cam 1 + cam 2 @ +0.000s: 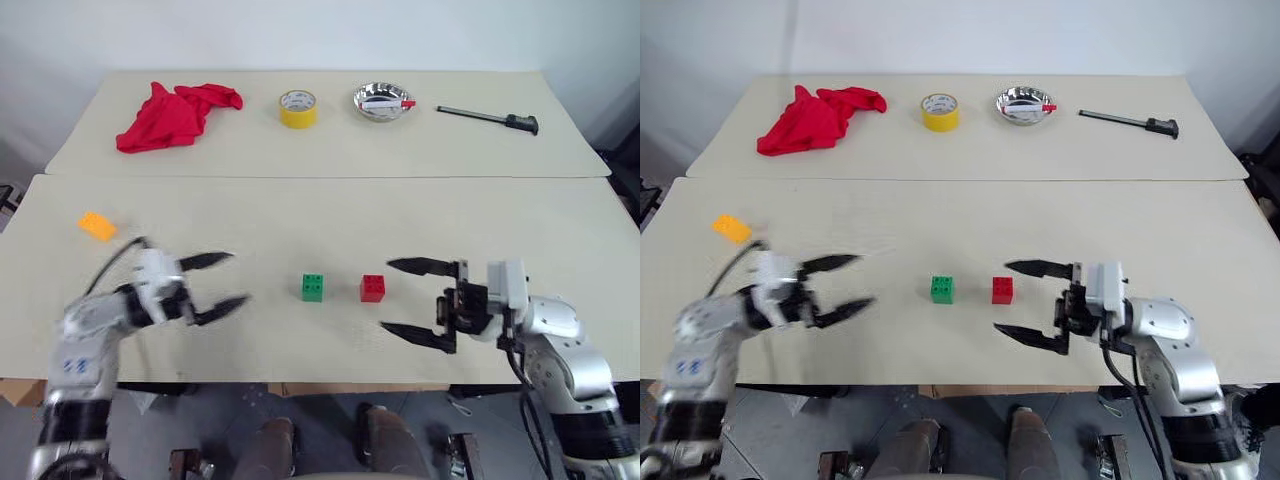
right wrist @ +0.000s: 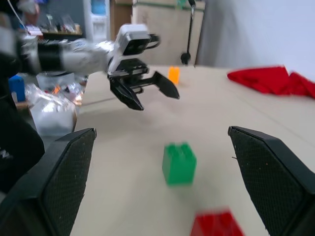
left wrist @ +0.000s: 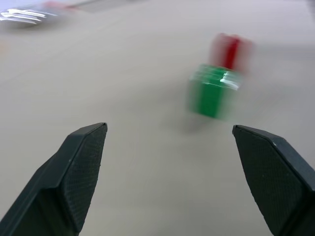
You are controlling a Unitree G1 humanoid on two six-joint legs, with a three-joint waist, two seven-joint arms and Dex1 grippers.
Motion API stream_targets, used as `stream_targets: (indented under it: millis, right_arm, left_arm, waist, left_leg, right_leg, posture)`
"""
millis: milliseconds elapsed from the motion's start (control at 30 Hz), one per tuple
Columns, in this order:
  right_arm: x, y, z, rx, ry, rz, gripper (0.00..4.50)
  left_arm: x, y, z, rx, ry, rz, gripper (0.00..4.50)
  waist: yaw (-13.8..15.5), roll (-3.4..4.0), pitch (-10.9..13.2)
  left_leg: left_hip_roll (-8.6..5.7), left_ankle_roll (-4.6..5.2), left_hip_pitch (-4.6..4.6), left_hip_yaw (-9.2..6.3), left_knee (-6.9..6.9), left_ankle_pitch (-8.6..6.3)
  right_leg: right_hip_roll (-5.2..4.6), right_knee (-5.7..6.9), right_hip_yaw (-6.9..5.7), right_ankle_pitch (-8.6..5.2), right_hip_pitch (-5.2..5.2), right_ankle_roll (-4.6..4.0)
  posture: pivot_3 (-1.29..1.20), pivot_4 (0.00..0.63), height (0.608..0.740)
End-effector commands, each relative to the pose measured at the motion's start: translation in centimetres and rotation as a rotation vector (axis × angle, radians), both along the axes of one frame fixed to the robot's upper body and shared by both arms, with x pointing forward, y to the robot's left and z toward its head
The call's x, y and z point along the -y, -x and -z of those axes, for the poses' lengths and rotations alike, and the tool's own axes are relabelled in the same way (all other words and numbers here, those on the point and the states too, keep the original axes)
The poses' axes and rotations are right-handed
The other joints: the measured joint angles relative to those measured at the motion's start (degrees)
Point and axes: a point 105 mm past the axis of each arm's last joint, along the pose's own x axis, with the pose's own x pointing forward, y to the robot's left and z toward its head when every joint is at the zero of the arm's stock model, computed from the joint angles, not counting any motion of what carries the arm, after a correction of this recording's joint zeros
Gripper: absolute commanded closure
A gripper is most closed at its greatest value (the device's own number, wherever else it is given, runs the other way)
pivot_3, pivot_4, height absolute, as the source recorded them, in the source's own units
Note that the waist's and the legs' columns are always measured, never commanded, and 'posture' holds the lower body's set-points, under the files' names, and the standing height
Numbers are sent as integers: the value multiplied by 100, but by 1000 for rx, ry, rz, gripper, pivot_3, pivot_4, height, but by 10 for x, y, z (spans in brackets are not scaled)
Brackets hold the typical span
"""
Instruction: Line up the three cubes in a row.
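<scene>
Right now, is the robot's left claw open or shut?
Open: the left claw's two black fingers stand wide apart, holding nothing.

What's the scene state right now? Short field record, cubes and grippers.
green cube: near table centre, beside the red one, free
red cube: right of green, small gap, free
orange-yellow cube: far left, apart from the pair, not in line
left gripper: open, empty, left of green cube
right gripper: open, empty, right of red cube
row: two of three placed
back table: red cloth, yellow tape roll, metal bowl
</scene>
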Motion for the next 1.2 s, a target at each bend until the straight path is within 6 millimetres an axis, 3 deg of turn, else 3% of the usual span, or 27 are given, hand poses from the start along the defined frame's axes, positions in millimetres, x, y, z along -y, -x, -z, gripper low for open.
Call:
stream_targets:
  millis: [33,133,167,233,333,467,533,800,867,1000,1200]
  right_arm:
    - [-12,-6,-14,44,-41,5,0]
    - [-22,-10,-22,70,-39,-4,0]
    - [-24,-11,-25,87,-39,-9,0]
    - [-26,-12,-27,109,-33,-12,0]
    - [-26,-14,-28,114,-23,-18,0]
    - [-26,-13,-23,95,-2,-46,0]
    - [-27,-12,-22,86,3,-67,0]
    - [-30,-13,-22,72,18,-90,0]
    - [-30,-13,-22,68,18,-96,0]
    - [-30,-12,-23,58,17,-104,0]
    - [-31,-8,-23,43,12,-109,0]
  left_arm:
    - [-68,28,-21,151,98,-434,77]
    - [-118,69,14,74,235,-795,77]
    - [-124,82,26,41,271,-877,77]
    - [-128,95,41,-9,285,-1006,77]
    - [-119,94,44,-20,353,-1052,77]
    - [-107,71,36,-27,399,-1081,77]
    - [-106,51,29,-43,436,-1130,77]
    - [-130,-16,0,-71,596,-1355,77]
    - [-126,-36,-8,-76,569,-1354,77]
    - [-117,-75,-11,-123,536,-1341,77]
    - [-110,-107,-13,-152,549,-1355,77]
  waist:
    - [15,-6,-2]
    - [8,-4,-4]
    - [6,-4,-4]
    - [34,-15,-8]
    - [165,-47,-22]
    - [208,-59,-32]
    - [194,-59,-33]
    - [103,-65,-37]
    - [103,-65,-37]
    - [131,-66,-37]
    - [134,-68,-38]
  left_leg:
    - [0,0,0,-3,0,0]
    - [-9,1,1,-1,-2,-2]
    - [-10,5,1,0,-2,-5]
    - [-14,12,1,1,-2,-8]
    - [-16,15,1,-3,0,-10]
    - [-22,13,5,-27,0,-10]
    - [-25,13,8,-27,0,-10]
    - [-26,1,6,-17,-1,-4]
    - [-26,-1,5,-16,-1,-3]
    - [-33,0,1,-16,-1,0]
    - [-43,3,-3,-19,0,4]
  right_leg:
    - [1,0,-2,0,1,0]
    - [1,-1,-3,0,0,0]
    - [1,-3,-3,0,1,0]
    - [1,-8,-4,0,4,0]
    - [5,-34,-8,0,9,0]
    - [2,-41,-5,0,28,-1]
    - [4,-36,-5,0,27,0]
    - [21,10,-14,0,5,0]
    - [22,13,-14,0,1,0]
    - [18,15,-17,0,-2,0]
    - [10,14,-23,1,-5,1]
  posture:
    - [0,150,740]
    - [0,150,740]
    - [0,150,740]
    - [0,150,740]
    - [0,150,740]
    - [0,150,740]
    - [0,150,740]
    - [0,150,740]
    - [0,150,740]
    - [0,150,740]
    - [0,150,740]
